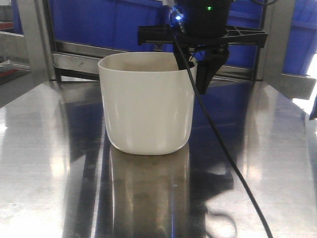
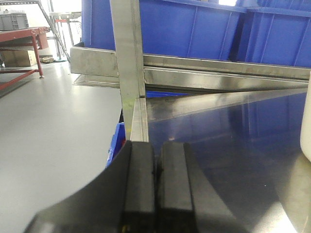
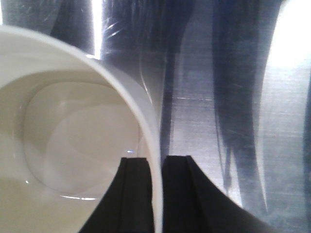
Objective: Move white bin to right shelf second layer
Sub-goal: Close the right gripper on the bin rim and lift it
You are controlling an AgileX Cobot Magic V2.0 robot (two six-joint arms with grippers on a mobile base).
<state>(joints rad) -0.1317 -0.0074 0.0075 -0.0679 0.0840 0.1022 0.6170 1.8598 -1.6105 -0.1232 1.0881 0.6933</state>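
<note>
While cream-white glossy plastic bin (image 1: 146,106) sits upright on shiny steel bench (image 1: 49,173), right gripper (image 3: 156,194) clamps its rim, one finger inside, one outside. Left gripper (image 2: 156,165) pressed together, empty, at bench edge.

Black right gripper (image 3: 156,194), black cable (image 1: 216,134), blue light (image 1: 176,17).

The cream-white glossy plastic bin (image 1: 146,109) stands upright on the flat, mirror-bright steel surface (image 1: 49,163), mouth up. It is a rounded-square tub with smooth, plain walls that taper slightly to the base. Its thin wall stands clamped between the 2 black fingers of my right gripper (image 3: 156,165), 1 inside and 1 outside.
</note>
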